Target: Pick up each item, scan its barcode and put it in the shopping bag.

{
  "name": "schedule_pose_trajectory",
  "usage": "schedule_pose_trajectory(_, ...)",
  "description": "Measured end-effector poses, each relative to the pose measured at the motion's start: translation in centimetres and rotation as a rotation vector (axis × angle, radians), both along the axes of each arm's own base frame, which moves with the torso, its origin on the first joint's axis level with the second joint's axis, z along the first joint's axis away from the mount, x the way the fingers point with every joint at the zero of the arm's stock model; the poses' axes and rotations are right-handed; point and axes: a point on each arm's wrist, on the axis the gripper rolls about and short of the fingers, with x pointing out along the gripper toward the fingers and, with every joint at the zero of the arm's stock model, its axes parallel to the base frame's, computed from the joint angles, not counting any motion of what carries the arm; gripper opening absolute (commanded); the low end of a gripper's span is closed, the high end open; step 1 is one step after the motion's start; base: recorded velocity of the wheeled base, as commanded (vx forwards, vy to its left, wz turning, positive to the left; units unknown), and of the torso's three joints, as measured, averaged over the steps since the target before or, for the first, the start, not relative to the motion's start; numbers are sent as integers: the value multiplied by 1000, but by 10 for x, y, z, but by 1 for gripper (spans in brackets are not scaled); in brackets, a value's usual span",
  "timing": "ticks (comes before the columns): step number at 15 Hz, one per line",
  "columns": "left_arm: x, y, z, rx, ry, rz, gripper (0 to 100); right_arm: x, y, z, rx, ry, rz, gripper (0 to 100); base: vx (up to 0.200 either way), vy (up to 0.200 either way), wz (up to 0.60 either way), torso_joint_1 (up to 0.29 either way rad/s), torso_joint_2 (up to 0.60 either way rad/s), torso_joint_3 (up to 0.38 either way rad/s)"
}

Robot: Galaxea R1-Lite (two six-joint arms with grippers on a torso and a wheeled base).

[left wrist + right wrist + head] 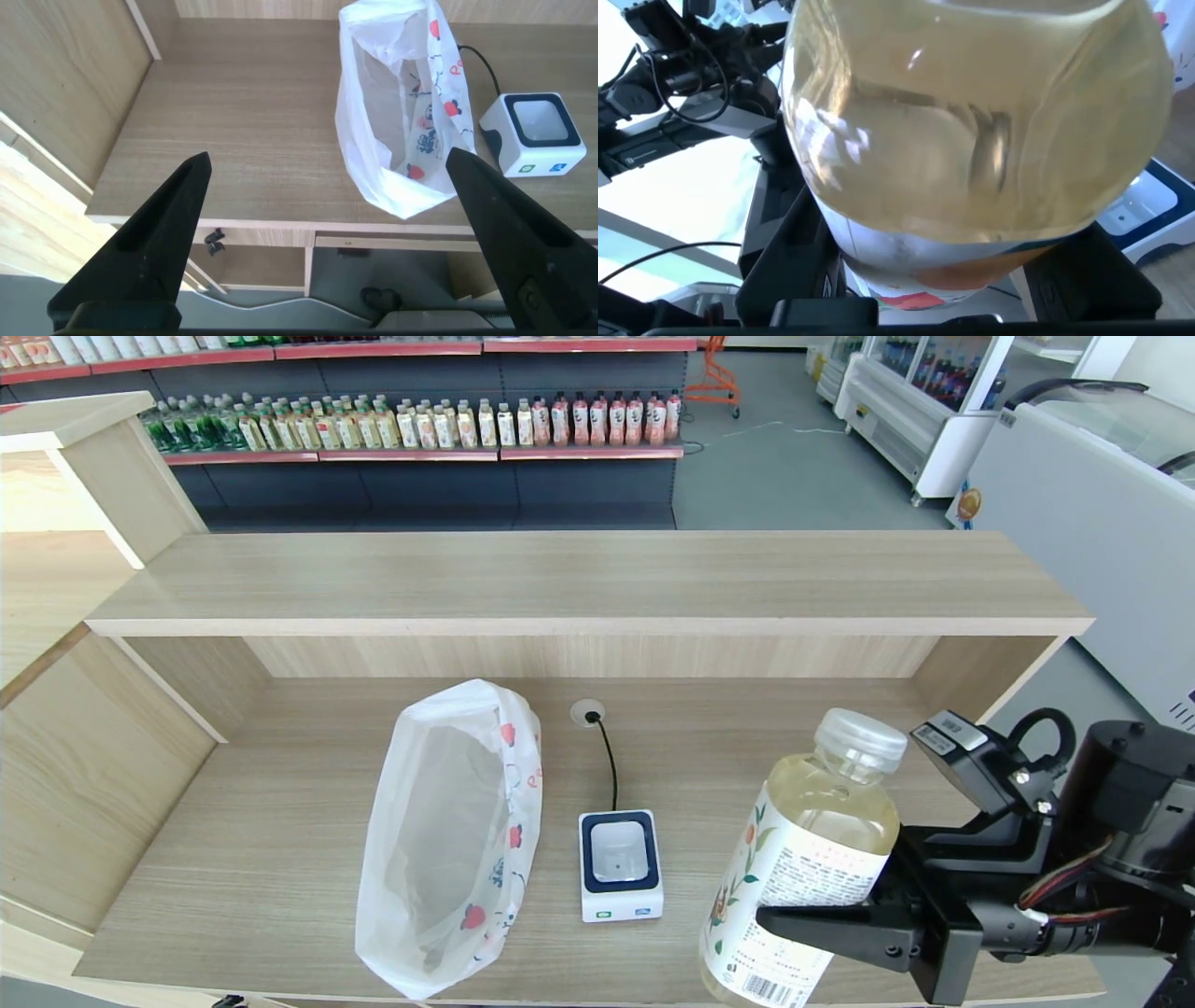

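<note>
The bottle [803, 859] is clenched in my right gripper [831, 896], fingers across its labelled middle. It hangs tilted over the right front part of the counter [280, 821], cap away from me. I hold it by the waist, I judge, so that the barcode [770, 987] at its lower end is left uncovered. That code faces up toward my head and not toward the scanner [620, 863], so I expect a turn of the wrist is needed before it reads. The scanner sits just left of the bottle with its window up and its cable [609, 765] running back. The bag [457, 840] stands close beside it, mouth propped open, which should make the drop a short carry leftward. My left gripper [329, 163] is spread wide with nothing in it, off the counter's front left. The room is boxed in: side walls left and right, a back panel and a ledge [588, 579] above it. The open way is over the front edge and upward, so I would keep the bottle low and near the front.
</note>
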Motion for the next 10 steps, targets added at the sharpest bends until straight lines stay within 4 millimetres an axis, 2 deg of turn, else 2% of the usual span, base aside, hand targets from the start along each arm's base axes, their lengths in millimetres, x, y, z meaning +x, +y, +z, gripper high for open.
schedule_pose_trajectory(10, 0, 0, 0, 0, 0, 0, 100, -2, -1, 0, -7, 7, -3, 0, 0, 0, 0, 0, 0, 0)
